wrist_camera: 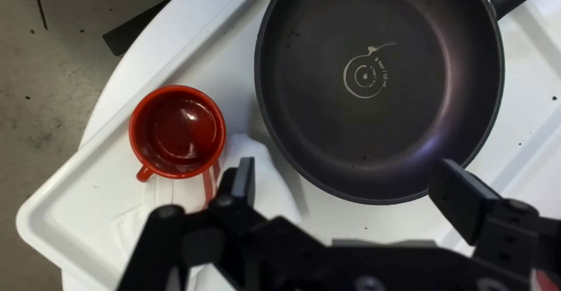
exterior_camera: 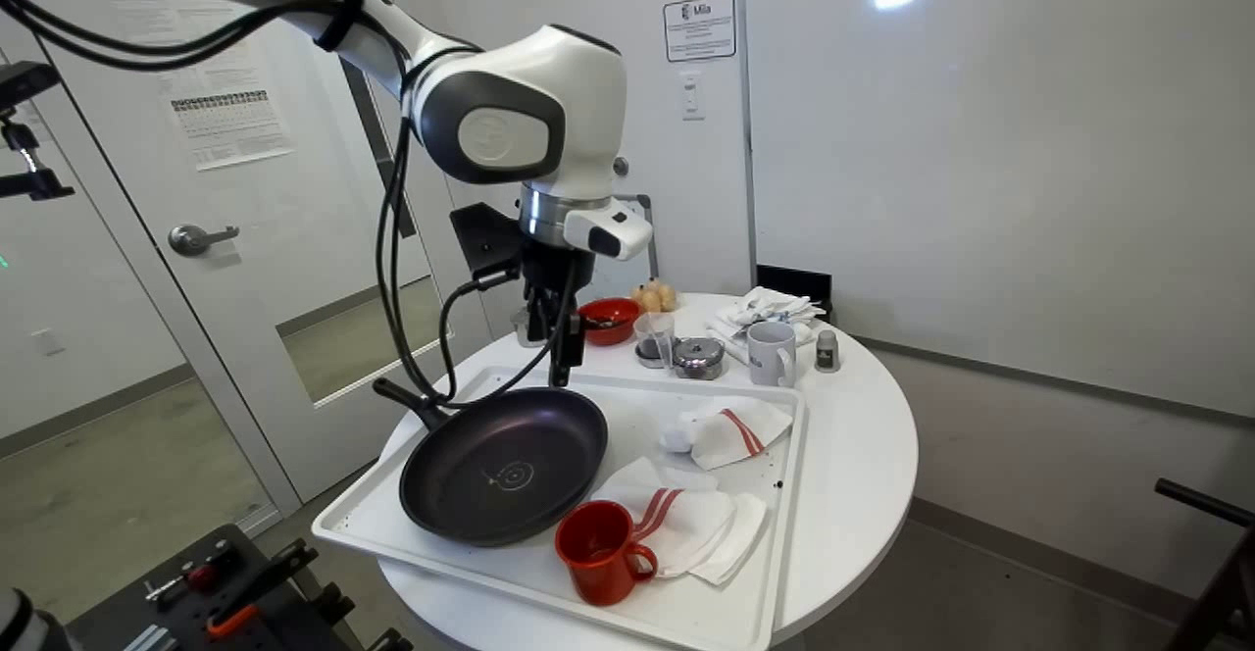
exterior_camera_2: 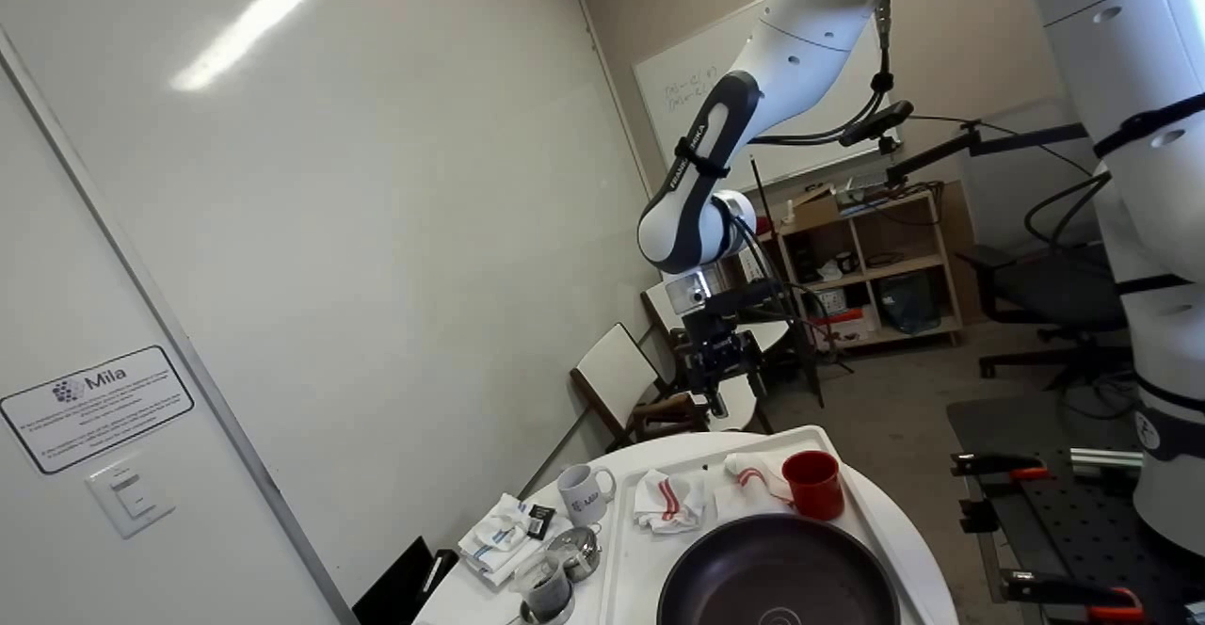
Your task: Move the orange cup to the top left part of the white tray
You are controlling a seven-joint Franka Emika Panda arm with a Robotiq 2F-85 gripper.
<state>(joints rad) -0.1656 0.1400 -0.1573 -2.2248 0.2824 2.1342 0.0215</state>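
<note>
The orange cup, a small red-orange mug with a side handle, stands upright near the white tray's rim beside the frying pan. The cup shows in both exterior views [exterior_camera: 598, 563] [exterior_camera_2: 813, 486] and in the wrist view [wrist_camera: 177, 131], left of the jaws. The white tray [exterior_camera: 642, 406] lies on a round white table; it also shows in an exterior view [exterior_camera_2: 623, 573] and the wrist view [wrist_camera: 81, 225]. My gripper [wrist_camera: 344, 172] is open and empty, raised above the tray, apart from the cup. It also shows in both exterior views [exterior_camera: 563, 365] [exterior_camera_2: 715, 399].
A black frying pan [exterior_camera: 505, 475] takes up much of the tray. Striped cloths [exterior_camera: 740, 432] [exterior_camera: 677, 524] lie on it, one touching the cup. Beyond the tray stand a white mug [exterior_camera: 770, 352], a shaker [exterior_camera: 827, 350], a metal pot [exterior_camera: 698, 358] and a shallow red bowl [exterior_camera: 610, 321].
</note>
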